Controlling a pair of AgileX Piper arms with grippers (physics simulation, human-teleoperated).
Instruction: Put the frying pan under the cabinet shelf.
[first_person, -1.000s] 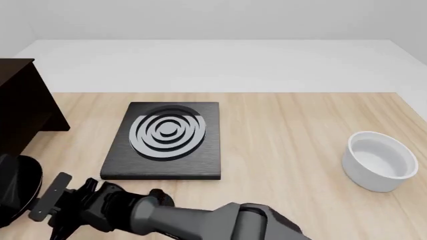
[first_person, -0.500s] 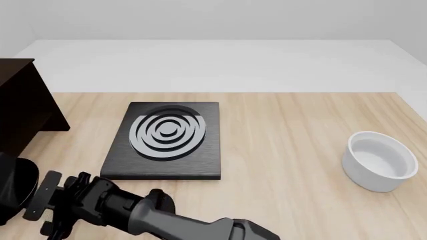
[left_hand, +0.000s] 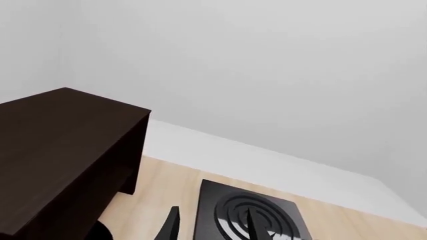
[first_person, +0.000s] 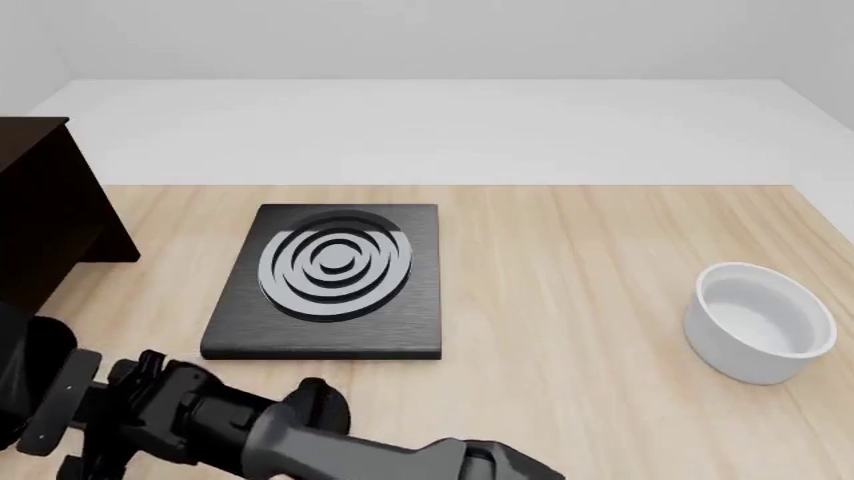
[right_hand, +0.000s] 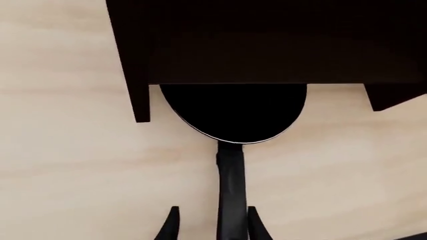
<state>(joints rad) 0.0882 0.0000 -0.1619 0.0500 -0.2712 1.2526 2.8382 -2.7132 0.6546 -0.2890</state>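
Frying pan (right_hand: 233, 112) is already half tucked under cabinet shelf (right_hand: 267, 40), handle pointing straight back btwn right gripper (right_hand: 212, 222) fingers, which look spread, not clamped. Left gripper can't be judged.

On the table (first_person: 574, 260), the cabinet shelf (first_person: 47, 225) stands at the far left, the ringed slab (first_person: 331, 280) just right of it near the middle, and the bowl (first_person: 758, 322) well apart at the right edge. The frying pan (right_hand: 233, 111) lies partly under the cabinet shelf, its handle (right_hand: 231, 185) sticking out between the right gripper (right_hand: 211, 225) fingers.
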